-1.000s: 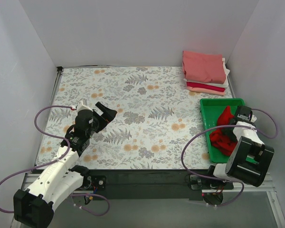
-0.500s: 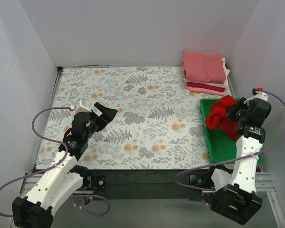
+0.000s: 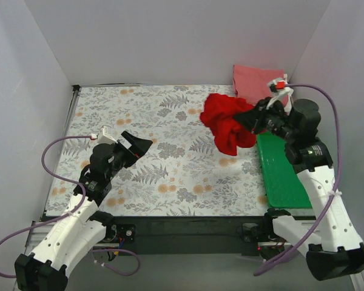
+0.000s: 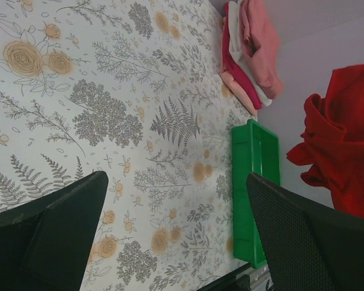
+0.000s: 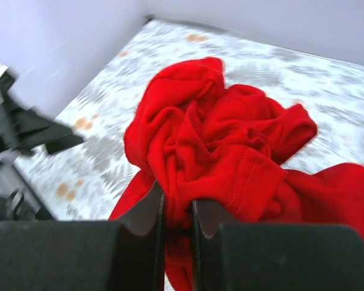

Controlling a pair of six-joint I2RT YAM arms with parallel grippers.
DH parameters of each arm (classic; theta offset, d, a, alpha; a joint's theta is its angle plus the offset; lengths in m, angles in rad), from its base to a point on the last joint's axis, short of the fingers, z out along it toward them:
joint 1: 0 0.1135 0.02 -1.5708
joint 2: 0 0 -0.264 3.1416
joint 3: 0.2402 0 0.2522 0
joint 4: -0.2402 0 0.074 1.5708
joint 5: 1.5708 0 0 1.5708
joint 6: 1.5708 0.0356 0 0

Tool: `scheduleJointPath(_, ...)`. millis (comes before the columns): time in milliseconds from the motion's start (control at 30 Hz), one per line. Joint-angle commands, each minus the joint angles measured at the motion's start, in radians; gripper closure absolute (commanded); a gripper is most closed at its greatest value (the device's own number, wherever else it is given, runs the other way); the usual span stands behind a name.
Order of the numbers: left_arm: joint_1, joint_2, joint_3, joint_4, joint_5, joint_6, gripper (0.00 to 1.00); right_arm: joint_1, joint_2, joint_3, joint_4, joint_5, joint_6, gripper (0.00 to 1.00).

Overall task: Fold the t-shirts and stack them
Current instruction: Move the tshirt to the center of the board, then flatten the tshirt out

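Note:
My right gripper (image 3: 253,120) is shut on the bright red t-shirt (image 3: 229,123), which hangs crumpled in the air over the right part of the floral table; in the right wrist view the red cloth (image 5: 218,145) is pinched between my fingers (image 5: 177,209). The folded stack (image 3: 259,85) of salmon-pink, white, crimson and peach shirts lies at the far right corner, partly hidden behind the right arm; it also shows in the left wrist view (image 4: 249,51). My left gripper (image 3: 138,143) is open and empty above the table's left side.
A green plastic tray (image 3: 282,173) stands along the right edge, below the right arm, and shows in the left wrist view (image 4: 255,188). The floral mat (image 3: 164,151) covers the table. White walls close in the left, back and right sides.
My right gripper has lifted the red t-shirt out of the green tray and carried it up and left over the table. The left arm has barely moved.

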Motion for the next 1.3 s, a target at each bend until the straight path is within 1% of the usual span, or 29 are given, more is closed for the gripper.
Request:
scheduleJointPath(0,-0.001,-0.028,0.012,0.001,0.006,0.006,0.02,0.258,0.113,0.089,0.064,0.03,-0.125,0.94)
scheduleJointPath(67,-0.001,-0.027,0.013,-0.022,-0.001,0.002,0.02,0.334,0.183,0.108,-0.018,0.106,-0.18,0.77)
scheduleJointPath(100,0.0,-0.027,0.013,-0.033,-0.005,0.002,0.02,0.368,0.23,0.094,-0.076,0.219,-0.184,0.65)
scheduleJointPath(133,-0.001,-0.025,0.012,-0.049,-0.017,0.002,0.02,0.369,0.243,0.065,-0.085,0.287,-0.163,0.47)
scheduleJointPath(167,-0.001,-0.022,0.012,-0.063,-0.027,-0.005,0.02,0.369,0.249,0.03,-0.084,0.362,-0.145,0.4)
scheduleJointPath(200,-0.001,-0.021,0.012,-0.077,-0.031,-0.008,0.02,0.369,0.241,-0.042,-0.079,0.55,-0.126,0.35)
scheduleJointPath(233,-0.001,-0.013,0.013,-0.101,-0.031,-0.011,0.02,0.368,0.235,-0.074,-0.079,0.629,-0.088,0.29)
scheduleJointPath(267,-0.001,-0.008,0.015,-0.118,-0.063,-0.022,0.02,0.368,0.225,-0.101,-0.081,0.701,-0.071,0.25)
scheduleJointPath(300,-0.001,-0.002,0.016,-0.131,-0.071,-0.025,0.02,0.368,0.199,-0.16,-0.072,0.805,-0.044,0.22)
scheduleJointPath(333,-0.001,0.007,0.015,-0.155,-0.079,-0.027,0.02,0.366,0.185,-0.183,-0.066,0.841,-0.022,0.17)
scheduleJointPath(400,0.0,0.038,0.012,-0.184,-0.102,-0.043,0.02,0.366,0.136,-0.237,-0.043,0.869,0.023,0.15)
scheduleJointPath(467,-0.001,0.07,-0.008,-0.217,-0.125,-0.059,0.02,0.368,0.11,-0.317,0.017,0.843,0.035,0.13)
scheduleJointPath(533,-0.001,0.093,-0.022,-0.241,-0.127,-0.077,0.02,0.368,0.083,-0.381,0.081,0.773,0.033,0.12)
scheduleJointPath(667,0.0,0.147,-0.065,-0.263,-0.108,-0.091,0.05,0.366,0.089,-0.438,0.161,0.69,0.035,0.12)
scheduleJointPath(800,-0.003,0.232,-0.113,-0.231,-0.047,-0.102,0.08,0.368,0.174,-0.46,0.209,0.621,0.064,0.13)
scheduleJointPath(900,-0.006,0.301,-0.114,-0.232,-0.057,-0.105,0.11,0.366,0.241,-0.448,0.227,0.605,0.078,0.14)
scheduleJointPath(1000,-0.006,0.358,-0.111,-0.237,-0.087,-0.114,0.2,0.368,0.301,-0.44,0.26,0.599,0.093,0.16)
scheduleJointPath(1067,-0.007,0.38,-0.113,-0.232,-0.105,-0.123,0.32,0.368,0.333,-0.437,0.267,0.607,0.11,0.17)
scheduleJointPath(1133,-0.007,0.407,-0.117,-0.226,-0.108,-0.126,0.46,0.368,0.384,-0.429,0.278,0.616,0.135,0.22)
scheduleJointPath(1167,-0.007,0.417,-0.119,-0.221,-0.107,-0.128,0.62,0.366,0.422,-0.426,0.284,0.604,0.135,0.24)
scheduleJointPath(1200,-0.007,0.421,-0.12,-0.214,-0.105,-0.125,0.7,0.368,0.441,-0.421,0.289,0.575,0.135,0.25)
scheduleJointPath(1233,-0.006,0.427,-0.122,-0.211,-0.105,-0.125,0.82,0.368,0.459,-0.409,0.292,0.566,0.139,0.28)
scheduleJointPath(1267,-0.006,0.433,-0.119,-0.209,-0.107,-0.12,0.97,0.368,0.496,-0.405,0.295,0.56,0.156,0.29)
